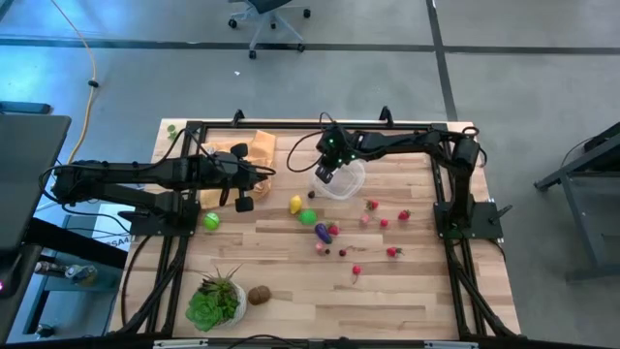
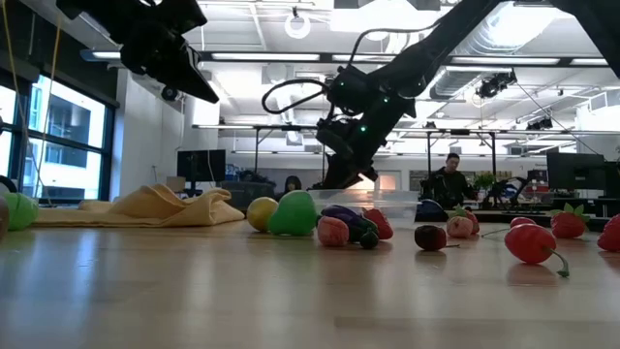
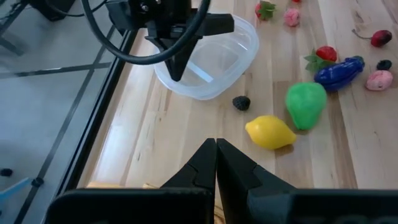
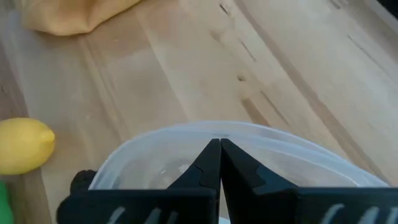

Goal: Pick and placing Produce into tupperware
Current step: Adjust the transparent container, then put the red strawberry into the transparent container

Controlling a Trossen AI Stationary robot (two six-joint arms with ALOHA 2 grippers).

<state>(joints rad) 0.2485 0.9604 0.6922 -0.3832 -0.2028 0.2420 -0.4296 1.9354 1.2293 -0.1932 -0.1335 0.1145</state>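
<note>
Right gripper [image 1: 326, 175], closed and empty, hangs over the tub [image 1: 341, 180]; descending could knock it into the lemon [image 1: 295, 205].

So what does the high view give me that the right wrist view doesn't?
Only the high view shows both arms: the left tool hangs over the table's left part, and the right tool is over the tupperware. It also shows the red produce scattered to the tub's right, the brown piece and the potted plant. Only the right wrist view shows the right tool's fingers pressed shut above the tub's rim. Both show the tupperware, the yellow lemon and the tan-orange cloth.
</note>
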